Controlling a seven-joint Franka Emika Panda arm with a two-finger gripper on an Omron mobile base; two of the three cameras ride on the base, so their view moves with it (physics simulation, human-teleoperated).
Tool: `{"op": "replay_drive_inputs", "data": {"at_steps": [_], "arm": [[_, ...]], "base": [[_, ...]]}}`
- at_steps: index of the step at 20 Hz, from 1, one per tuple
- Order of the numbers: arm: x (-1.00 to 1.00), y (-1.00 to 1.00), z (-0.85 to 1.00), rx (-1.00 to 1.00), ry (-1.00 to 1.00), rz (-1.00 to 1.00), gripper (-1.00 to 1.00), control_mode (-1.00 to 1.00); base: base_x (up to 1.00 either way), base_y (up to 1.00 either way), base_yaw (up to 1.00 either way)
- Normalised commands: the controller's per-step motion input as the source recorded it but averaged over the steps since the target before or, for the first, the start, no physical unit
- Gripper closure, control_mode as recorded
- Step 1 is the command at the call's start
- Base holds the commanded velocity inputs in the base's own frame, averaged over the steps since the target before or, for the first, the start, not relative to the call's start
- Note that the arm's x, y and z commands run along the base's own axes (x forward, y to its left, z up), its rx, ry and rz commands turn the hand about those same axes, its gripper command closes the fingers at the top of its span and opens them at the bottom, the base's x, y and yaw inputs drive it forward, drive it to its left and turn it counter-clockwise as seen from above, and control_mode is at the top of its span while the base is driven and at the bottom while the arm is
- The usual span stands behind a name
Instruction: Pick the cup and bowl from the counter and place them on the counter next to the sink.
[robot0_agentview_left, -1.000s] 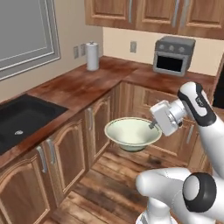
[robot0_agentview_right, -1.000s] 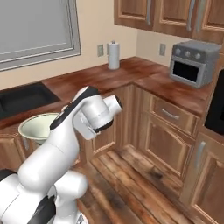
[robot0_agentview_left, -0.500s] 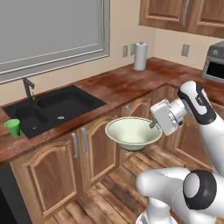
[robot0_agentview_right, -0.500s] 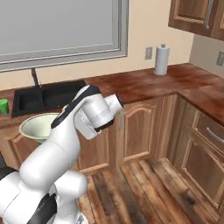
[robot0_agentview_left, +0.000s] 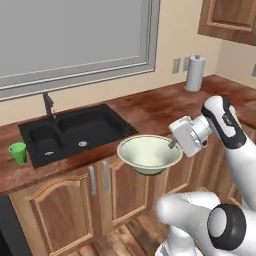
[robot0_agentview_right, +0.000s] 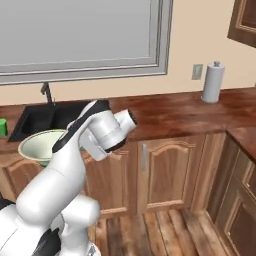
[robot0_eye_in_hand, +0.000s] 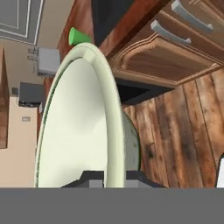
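The pale cream bowl (robot0_agentview_left: 149, 154) hangs level in the air in front of the cabinets, overlapping the counter (robot0_agentview_left: 150, 107) edge in view and to the right of the black sink (robot0_agentview_left: 75, 132). My gripper (robot0_agentview_left: 172, 145) is shut on its right rim. In the hand view the bowl (robot0_eye_in_hand: 78, 127) stands edge-on, its rim pinched between my gripper (robot0_eye_in_hand: 114, 179) tips. The small green cup (robot0_agentview_left: 18, 152) stands upright on the counter left of the sink. From the right base view the bowl (robot0_agentview_right: 42, 145) sits at the left behind my arm, and the cup (robot0_agentview_right: 2, 126) is at the frame's edge.
A faucet (robot0_agentview_left: 48, 105) rises behind the sink under the window. A paper towel roll (robot0_agentview_left: 195, 72) stands at the back right by the wall. Cabinet doors with silver handles (robot0_agentview_left: 98, 177) run below the counter, over a wooden floor (robot0_agentview_right: 165, 230).
The whole scene has slid to the right as the base moved, bringing the sink and cup closer to centre. The bowl stays in my grip at the same spot relative to the arm.
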Motion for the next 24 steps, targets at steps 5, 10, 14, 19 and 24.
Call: {"op": "replay_drive_inputs", "data": {"at_steps": [5,10,14,19,24], "arm": [[0.00,0.00,0.00,0.00,0.00,0.00,1.00,1.00],[0.00,0.00,0.00,0.00,0.00,0.00,1.00,1.00],[0.00,0.00,0.00,0.00,0.00,0.00,1.00,1.00],[0.00,0.00,0.00,0.00,0.00,0.00,1.00,1.00],[0.00,0.00,0.00,0.00,0.00,0.00,1.00,1.00]], "base": [[1.00,-0.72,0.29],[0.97,-0.56,0.19],[0.90,-0.59,0.12],[0.35,-0.07,0.01],[0.00,0.00,0.00]]}}
